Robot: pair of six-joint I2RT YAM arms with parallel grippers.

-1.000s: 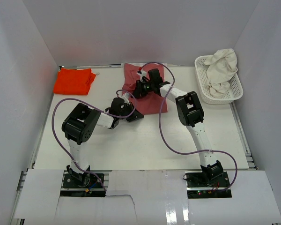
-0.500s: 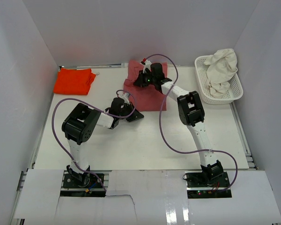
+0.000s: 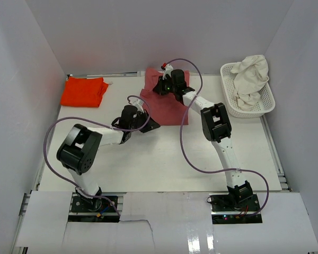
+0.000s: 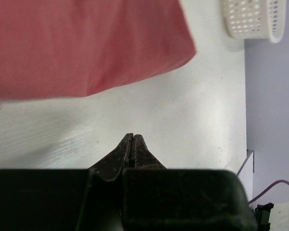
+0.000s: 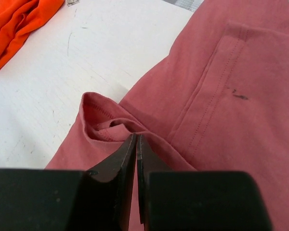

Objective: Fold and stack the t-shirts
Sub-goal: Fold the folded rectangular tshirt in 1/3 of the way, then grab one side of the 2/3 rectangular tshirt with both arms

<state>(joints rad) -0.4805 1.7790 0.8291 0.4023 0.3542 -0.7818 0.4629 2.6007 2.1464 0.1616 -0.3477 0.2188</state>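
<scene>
The dusty rose-red t-shirt [image 3: 169, 106] lies at the back middle of the table, partly folded. My right gripper [image 3: 160, 87] is over its far left part. In the right wrist view the jaws [image 5: 136, 137] are shut on a raised fold of the rose-red t-shirt [image 5: 221, 96] by a curled hem. My left gripper [image 3: 152, 126] is shut and empty, low over the table off the shirt's near left edge. The left wrist view shows its tips [image 4: 133, 136] and the shirt's edge [image 4: 86, 48] beyond them. The orange-red t-shirt [image 3: 85, 91] lies folded at the back left. The cream-white t-shirt [image 3: 250, 79] is bunched in the basket.
The white lattice basket [image 3: 265, 106] stands at the back right, and shows in the left wrist view [image 4: 253, 19]. The orange-red shirt shows in the right wrist view's top left corner [image 5: 14, 24]. White walls enclose the table on three sides. Purple cables loop above both arms.
My right gripper has moved toward the back wall, drawing the rose-red shirt's far left part out that way. My left arm's elbow has swung out to the left; its gripper shifted slightly.
</scene>
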